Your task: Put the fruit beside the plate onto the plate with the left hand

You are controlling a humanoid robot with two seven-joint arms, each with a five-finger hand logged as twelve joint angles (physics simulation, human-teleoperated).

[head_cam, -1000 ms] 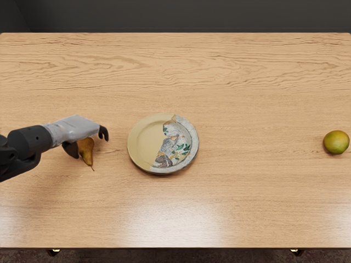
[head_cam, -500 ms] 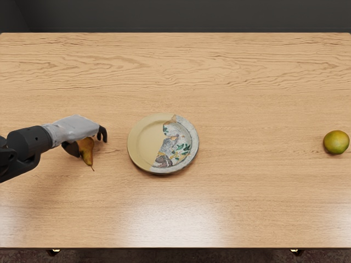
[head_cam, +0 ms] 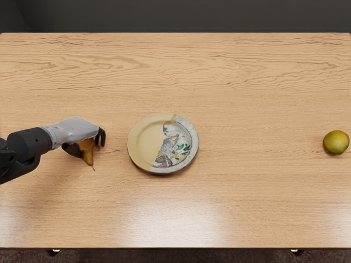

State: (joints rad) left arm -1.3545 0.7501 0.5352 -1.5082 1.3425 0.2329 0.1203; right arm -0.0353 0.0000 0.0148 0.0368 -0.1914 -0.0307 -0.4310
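Here, left robot hand [head_cam: 77,133] curled around pear [head_cam: 86,151], on table [head_cam: 230,82], beside plate [head_cam: 140,142], green fruit [head_cam: 336,142] far right.

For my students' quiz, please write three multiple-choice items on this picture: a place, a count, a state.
1. Where is the pear? A) on the plate B) left of the plate, under the left hand C) far right
2. How many fruits are on the table? A) one B) two C) three
3. What does the plate bear? A) the pear B) both fruits C) no fruit
Answers: 1 B, the hand partly covers it beside the plate; 2 B, the pear and a round green fruit; 3 C, its surface is bare.
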